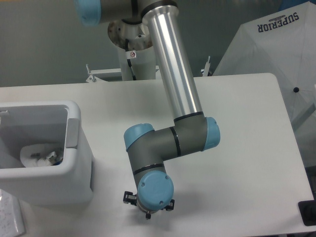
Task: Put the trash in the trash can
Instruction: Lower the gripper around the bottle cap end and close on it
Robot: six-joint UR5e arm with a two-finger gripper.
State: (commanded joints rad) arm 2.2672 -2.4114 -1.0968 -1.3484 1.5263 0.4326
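The trash can (74, 163) is a pale grey-white boxy bin at the left of the white table. A crumpled whitish-clear piece of trash (40, 155) lies inside it. A pale clear item (10, 217) lies on the table in front of the bin, at the bottom left corner and cut off by the frame; I cannot tell whether it is the bottle or the wrapper. My gripper (148, 214) points down at the table's front middle, right of the bin. The blue-capped wrist (154, 190) hides it almost fully; only small black parts show. No trash shows near it.
The arm's silver upper link (175, 64) slants across the middle from its base at the back (131, 39). A white umbrella marked SUPERIOR (276, 49) stands beyond the table's right edge. A black object (308, 213) sits at the front right corner.
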